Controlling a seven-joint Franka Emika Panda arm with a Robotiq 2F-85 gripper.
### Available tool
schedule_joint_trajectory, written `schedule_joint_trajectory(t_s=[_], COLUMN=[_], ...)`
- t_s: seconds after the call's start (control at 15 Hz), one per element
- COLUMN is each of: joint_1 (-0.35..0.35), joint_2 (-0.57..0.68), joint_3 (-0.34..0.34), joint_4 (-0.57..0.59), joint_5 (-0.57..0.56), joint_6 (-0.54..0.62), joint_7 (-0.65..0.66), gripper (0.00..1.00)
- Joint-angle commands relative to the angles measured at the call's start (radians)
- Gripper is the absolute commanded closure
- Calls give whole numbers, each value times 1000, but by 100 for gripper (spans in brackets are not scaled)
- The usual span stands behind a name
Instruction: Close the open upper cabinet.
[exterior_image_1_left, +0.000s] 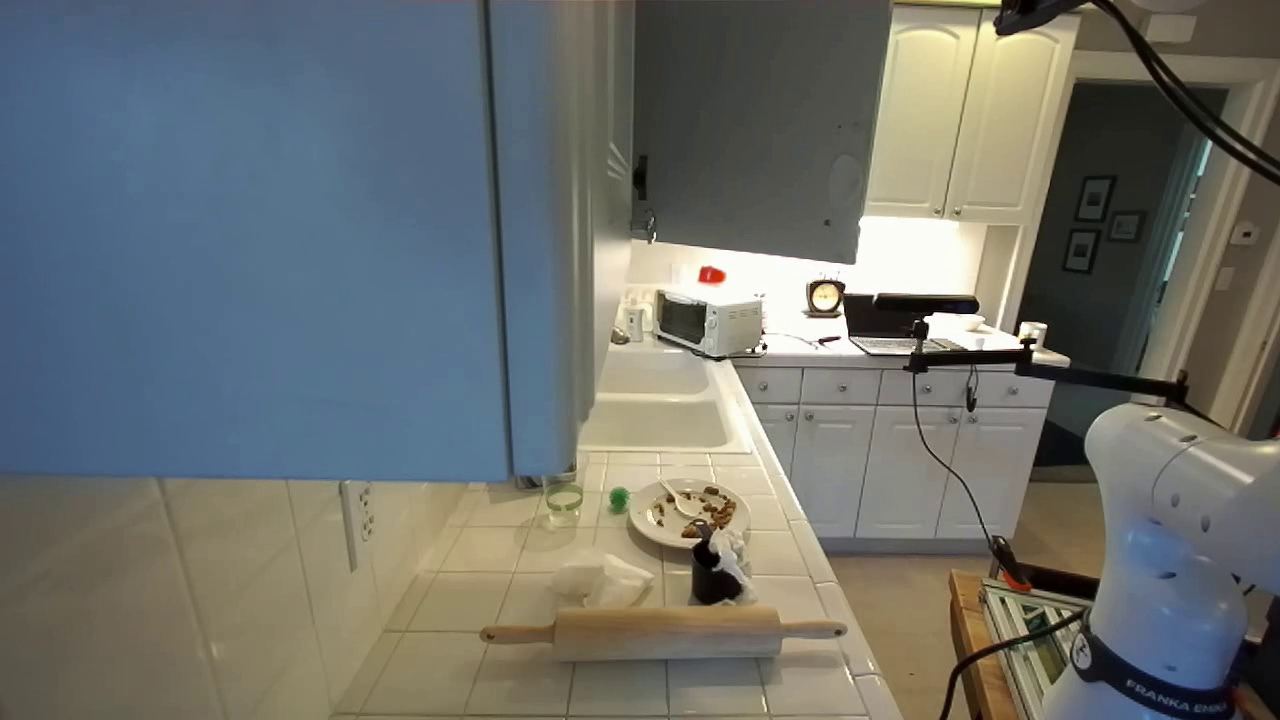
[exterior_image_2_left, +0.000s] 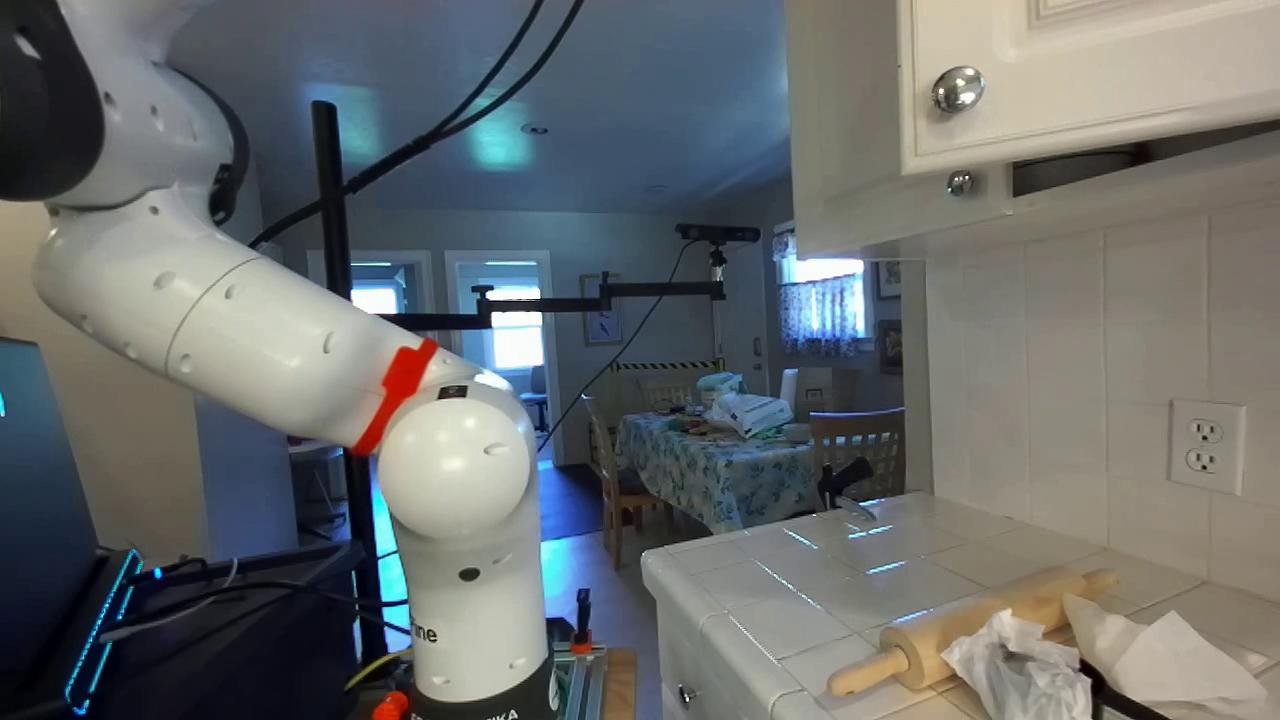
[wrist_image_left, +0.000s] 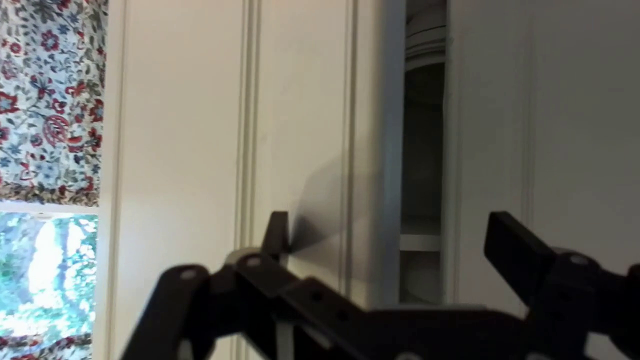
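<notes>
The upper cabinet shows in all views. In an exterior view an open door (exterior_image_1_left: 750, 120) shows its plain grey back, swung out above the sink side. In an exterior view a white panelled door with a round knob (exterior_image_2_left: 1080, 80) stands ajar above a dark gap, and another door (exterior_image_2_left: 850, 150) juts out behind it. In the wrist view a lit panelled door (wrist_image_left: 295, 125) and a shaded door (wrist_image_left: 550, 125) flank a dark gap with shelves (wrist_image_left: 420, 242). My gripper (wrist_image_left: 390, 232) is open and empty before them. Its left fingertip is near the lit door; contact cannot be told.
A pale-blue cabinet side (exterior_image_1_left: 250, 240) fills the near left. Below are a rolling pin (exterior_image_1_left: 668, 634), a plate of food (exterior_image_1_left: 690, 512), a glass (exterior_image_1_left: 563, 500) and a sink (exterior_image_1_left: 660, 420). A toaster oven (exterior_image_1_left: 710, 320) and a camera arm (exterior_image_1_left: 1100, 378) stand farther back.
</notes>
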Motion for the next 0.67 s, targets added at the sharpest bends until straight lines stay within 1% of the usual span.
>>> schedule_joint_trajectory(t_s=[0.0,0.6], joint_1=[91,214], joint_2=[-23,-19], joint_3=[-27,-65], joint_4=[-5,9], joint_5=[54,94], joint_6=[-33,-72], joint_7=[-97,-255], gripper=[0,0])
